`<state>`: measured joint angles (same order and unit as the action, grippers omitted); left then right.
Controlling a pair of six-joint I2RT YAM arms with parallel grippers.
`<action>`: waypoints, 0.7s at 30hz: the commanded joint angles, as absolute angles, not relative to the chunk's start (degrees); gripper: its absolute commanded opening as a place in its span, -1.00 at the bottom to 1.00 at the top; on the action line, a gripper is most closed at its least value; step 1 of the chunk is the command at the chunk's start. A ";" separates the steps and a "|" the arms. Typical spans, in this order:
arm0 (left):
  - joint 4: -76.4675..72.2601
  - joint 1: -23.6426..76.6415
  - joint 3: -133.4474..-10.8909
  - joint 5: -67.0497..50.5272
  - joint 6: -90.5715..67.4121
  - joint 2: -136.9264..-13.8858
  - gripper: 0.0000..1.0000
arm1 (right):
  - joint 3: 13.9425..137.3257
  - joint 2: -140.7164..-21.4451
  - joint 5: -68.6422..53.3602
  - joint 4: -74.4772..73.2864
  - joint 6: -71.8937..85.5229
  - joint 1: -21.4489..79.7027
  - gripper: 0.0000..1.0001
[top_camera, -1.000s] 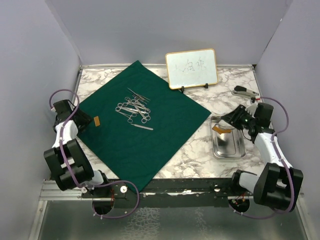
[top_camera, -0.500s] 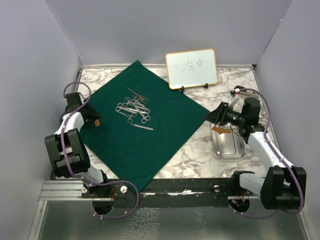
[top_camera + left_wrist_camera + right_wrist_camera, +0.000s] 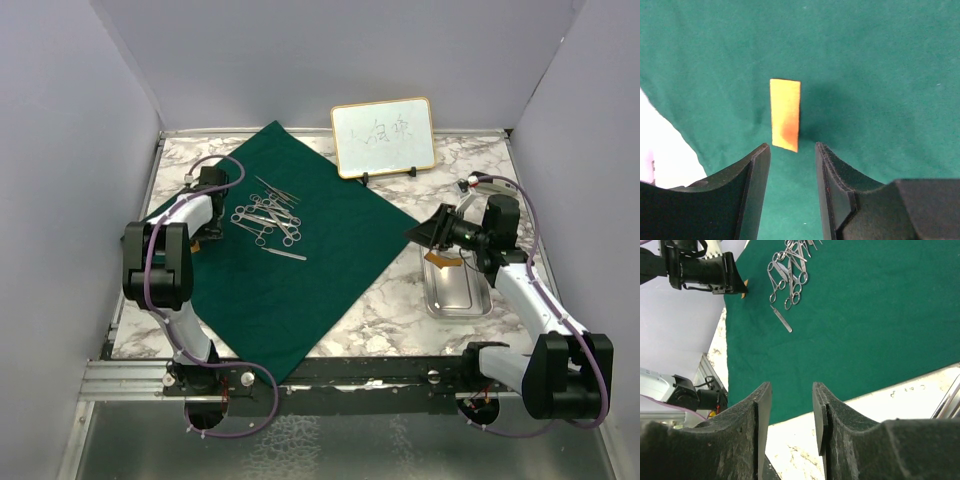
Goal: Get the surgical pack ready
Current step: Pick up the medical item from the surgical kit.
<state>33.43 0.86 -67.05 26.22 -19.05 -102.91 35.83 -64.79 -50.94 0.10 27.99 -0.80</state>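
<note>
The dark green cloth (image 3: 300, 270) lies spread cornerwise over the left and middle of the marble surface (image 3: 400, 300), as it did a second ago. The silver instruments (image 3: 266, 218) sit in the same loose pile on its far half, with one slim piece lying apart just nearer. The steel tray (image 3: 460, 290) has not shifted either and rests off the cloth, near the surface's right edge.

The left arm has changed most. It has swung in from the surface's left edge and now reaches over the cloth's left corner. The left hand (image 3: 792, 146) is released there, its jaws apart and empty, with a small orange tag (image 3: 785, 114) lying flat on the cloth just ahead of its fingertips.

The right arm rose and drew left toward the cloth during the first half of that second, and has barely stirred since. The right hand (image 3: 788, 384) hangs above the tray's far end, pointing at the cloth, jaws parted and holding nothing.

The gold-framed whiteboard (image 3: 383, 136) at the far edge carries dark handwritten marks.
</note>
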 commanded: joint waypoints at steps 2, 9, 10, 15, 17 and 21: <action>36.55 2.48 -67.98 35.01 -16.72 -104.47 -0.13 | 36.01 -64.06 -52.69 2.36 27.76 -0.47 -0.24; 36.36 3.04 -68.44 34.13 -15.82 -106.41 -0.21 | 35.62 -63.90 -52.74 2.52 27.63 -0.44 -0.26; 36.12 3.38 -68.32 33.95 -15.71 -106.43 -0.18 | 35.60 -63.90 -52.78 2.59 27.68 -0.44 -0.26; 36.43 3.69 -68.82 34.93 -15.57 -107.95 -0.16 | 35.62 -63.90 -52.91 2.64 27.77 -0.44 -0.27; 36.95 3.69 -69.19 36.26 -15.72 -108.78 -0.25 | 35.53 -63.89 -52.83 2.64 27.76 -0.44 -0.27; 37.02 3.69 -70.34 37.70 -15.08 -109.77 -0.47 | 35.55 -63.81 -52.78 2.64 27.69 -0.44 -0.27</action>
